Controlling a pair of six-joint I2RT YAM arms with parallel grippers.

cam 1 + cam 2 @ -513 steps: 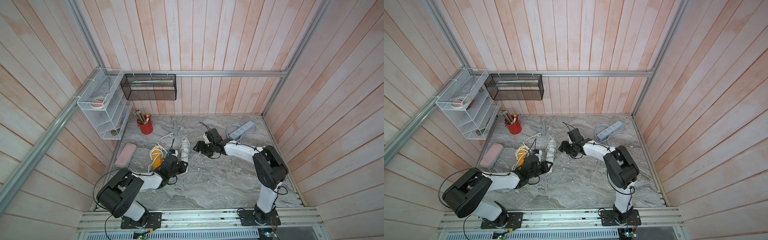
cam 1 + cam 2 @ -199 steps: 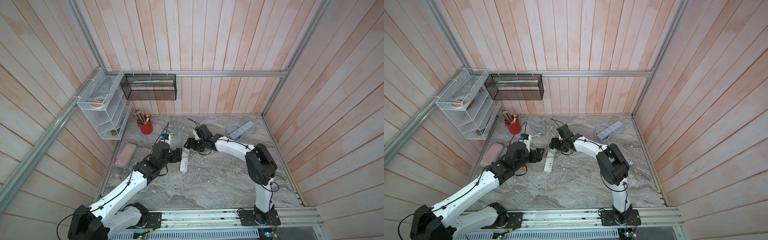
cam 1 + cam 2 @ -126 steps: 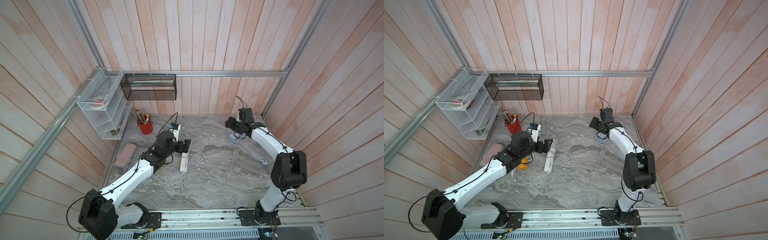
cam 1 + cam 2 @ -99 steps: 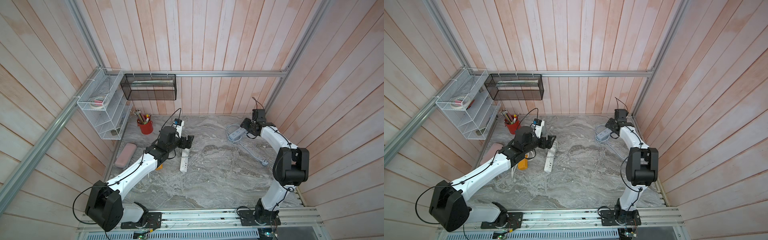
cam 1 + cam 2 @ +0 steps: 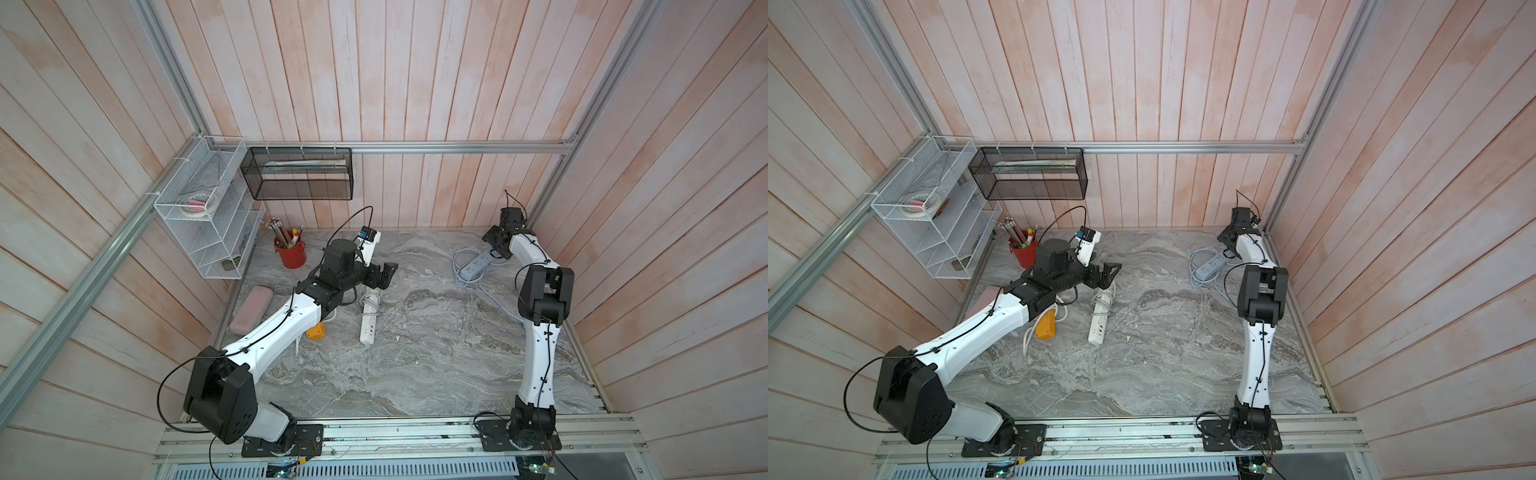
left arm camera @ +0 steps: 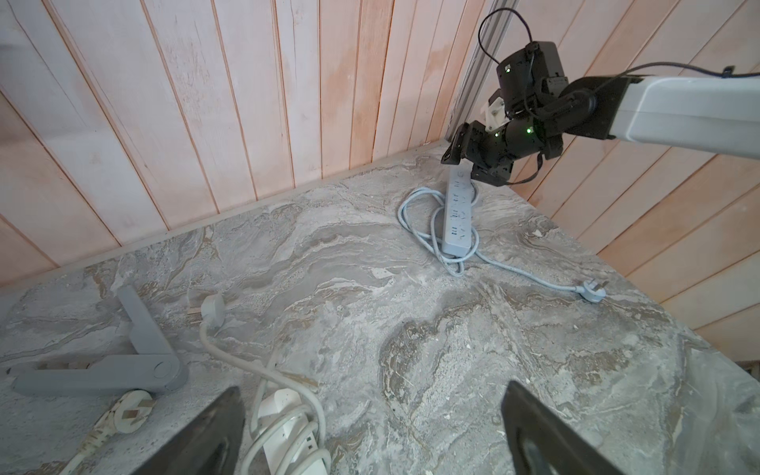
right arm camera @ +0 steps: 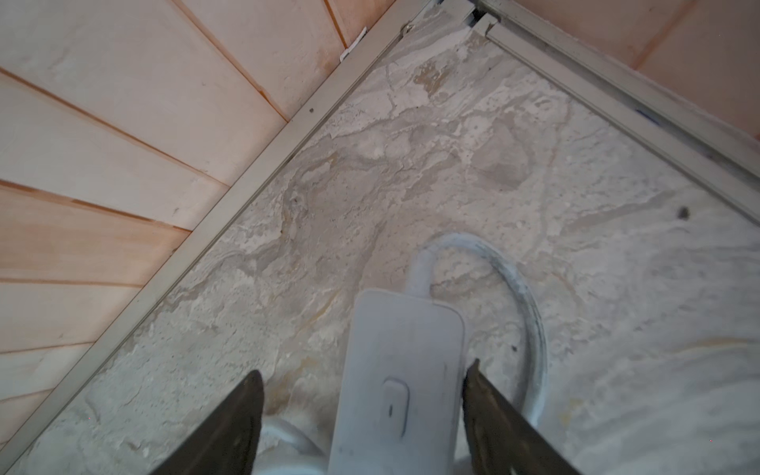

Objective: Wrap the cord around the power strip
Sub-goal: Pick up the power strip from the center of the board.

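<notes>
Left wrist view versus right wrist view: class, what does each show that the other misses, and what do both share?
Only the left wrist: the white power strip with cord looped over it, a grey hinged bracket, a blue plug. Only the right wrist: a switch, close up. Both: the blue power strip and marble table.

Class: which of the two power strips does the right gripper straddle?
The pale blue power strip: it lies between the open jaws of the right gripper, while the white power strip lies near the left gripper.
</notes>
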